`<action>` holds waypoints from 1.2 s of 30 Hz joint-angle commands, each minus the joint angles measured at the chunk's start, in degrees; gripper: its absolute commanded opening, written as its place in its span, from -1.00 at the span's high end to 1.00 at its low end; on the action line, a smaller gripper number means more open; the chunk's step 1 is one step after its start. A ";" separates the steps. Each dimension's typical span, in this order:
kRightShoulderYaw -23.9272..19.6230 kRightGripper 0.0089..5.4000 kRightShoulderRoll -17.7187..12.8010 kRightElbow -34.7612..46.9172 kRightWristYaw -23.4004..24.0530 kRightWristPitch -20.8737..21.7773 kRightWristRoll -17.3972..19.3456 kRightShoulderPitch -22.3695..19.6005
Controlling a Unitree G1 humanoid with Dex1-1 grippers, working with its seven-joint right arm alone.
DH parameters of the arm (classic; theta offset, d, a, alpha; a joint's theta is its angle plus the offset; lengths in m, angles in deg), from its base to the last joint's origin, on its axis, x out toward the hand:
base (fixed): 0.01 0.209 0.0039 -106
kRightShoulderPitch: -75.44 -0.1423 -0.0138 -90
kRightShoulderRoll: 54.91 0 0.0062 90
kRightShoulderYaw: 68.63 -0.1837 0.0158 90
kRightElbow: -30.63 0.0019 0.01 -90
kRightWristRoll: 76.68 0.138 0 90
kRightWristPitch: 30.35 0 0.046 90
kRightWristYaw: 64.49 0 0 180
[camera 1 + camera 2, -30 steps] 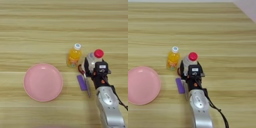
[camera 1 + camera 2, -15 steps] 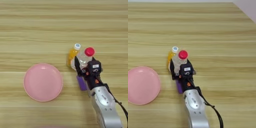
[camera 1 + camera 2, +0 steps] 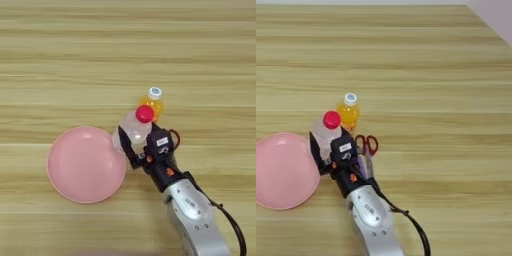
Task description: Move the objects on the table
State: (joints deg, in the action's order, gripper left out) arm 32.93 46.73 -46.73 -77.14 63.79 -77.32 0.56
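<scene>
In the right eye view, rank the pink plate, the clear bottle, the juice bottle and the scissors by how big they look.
1. Pink plate, clearly largest, though cut by the left edge.
2. Clear bottle, partly hidden by the gripper.
3. Juice bottle.
Scissors: only the handles and part of the blades show, so unranked.

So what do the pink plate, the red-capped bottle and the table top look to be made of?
Pink plate: probably plastic, an even matte pink with a soft sheen. Red-capped bottle: clear plastic, since the body shows through pale; the cap looks like opaque plastic. Table top: wood or wood-look laminate, with horizontal grain stripes.
</scene>
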 commanded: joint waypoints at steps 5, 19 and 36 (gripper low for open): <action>2.55 -0.19 0.07 5.52 -1.61 -1.90 0.75 -2.60; 4.85 -0.19 0.58 6.05 -2.70 -4.70 0.52 -4.19; 8.44 -0.19 2.12 2.56 -3.56 -7.81 -0.28 -10.47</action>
State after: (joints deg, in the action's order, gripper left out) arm 40.89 47.19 -46.24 -81.10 53.94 -77.43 -5.88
